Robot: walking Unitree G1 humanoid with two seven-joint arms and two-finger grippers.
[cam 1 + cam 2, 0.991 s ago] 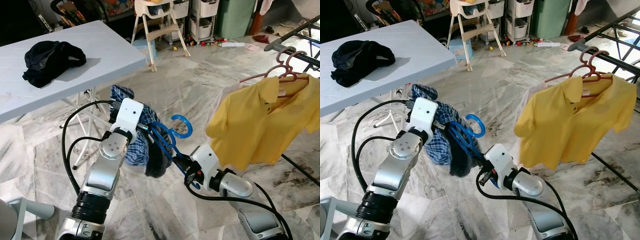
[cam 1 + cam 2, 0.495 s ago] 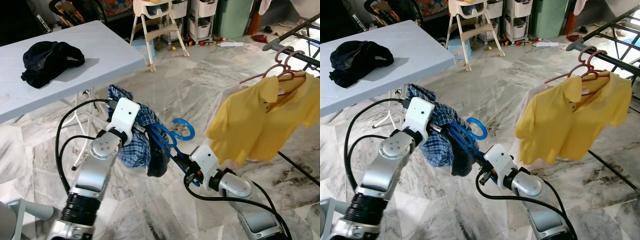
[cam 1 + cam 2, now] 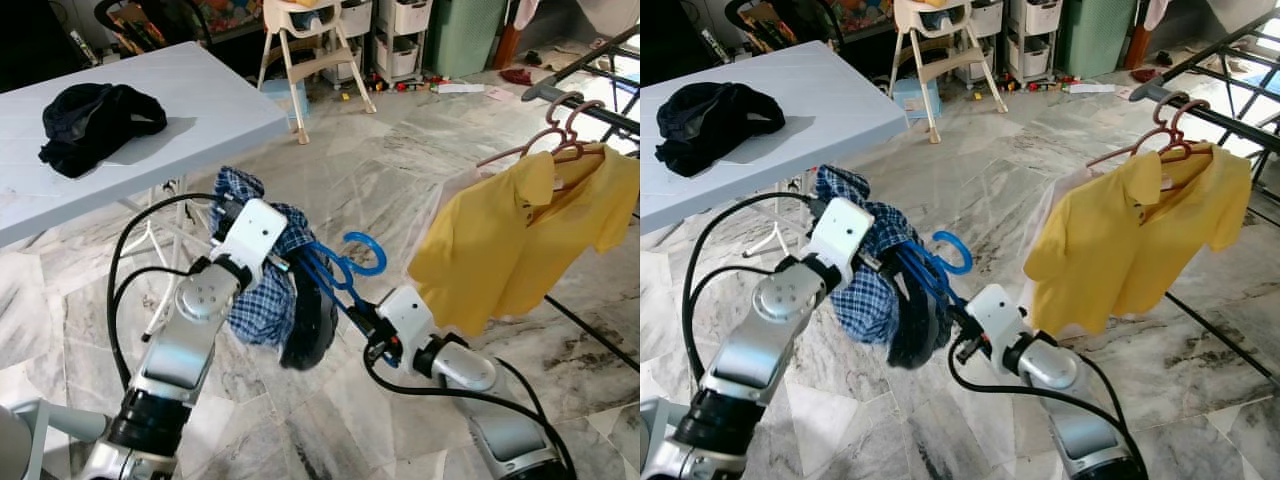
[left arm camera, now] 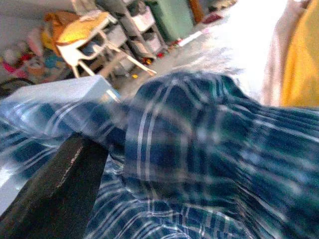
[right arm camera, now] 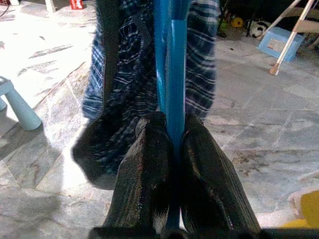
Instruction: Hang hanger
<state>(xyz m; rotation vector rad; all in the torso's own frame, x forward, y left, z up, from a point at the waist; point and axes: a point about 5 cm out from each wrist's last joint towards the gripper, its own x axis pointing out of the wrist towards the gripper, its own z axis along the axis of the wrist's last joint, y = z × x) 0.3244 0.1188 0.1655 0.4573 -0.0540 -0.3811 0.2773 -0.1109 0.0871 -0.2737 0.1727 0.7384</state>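
1. We hold a blue hanger (image 3: 335, 275) in mid-air before us, low over the marble floor (image 3: 400, 170), with a blue checked shirt (image 3: 262, 300) draped on it.
2. Our right gripper (image 5: 169, 149) is clenched on the hanger's blue bar, its two black fingers pressed to either side. This grip likely carries the weight and lets us aim the hook (image 3: 365, 255).
3. Our left gripper (image 3: 285, 262) is at the shirt's near-left shoulder, buried in the cloth. The left wrist view is blurred, so we cannot tell whether its fingers are closed; it probably steadies the garment so that it stays on.
4. To the far right stands a drying rack (image 3: 600, 105), where a yellow polo shirt (image 3: 510, 245) hangs on pink hangers (image 3: 565, 135). The hook points towards that side, well apart from the rail.
5. On the far left, a dark garment (image 3: 95, 115) lies on a pale table (image 3: 200, 90).
6. Compared with a second ago, the checked shirt hangs lower and further left, the left arm has swung left behind its gripper, and the grip on the bar is unchanged.
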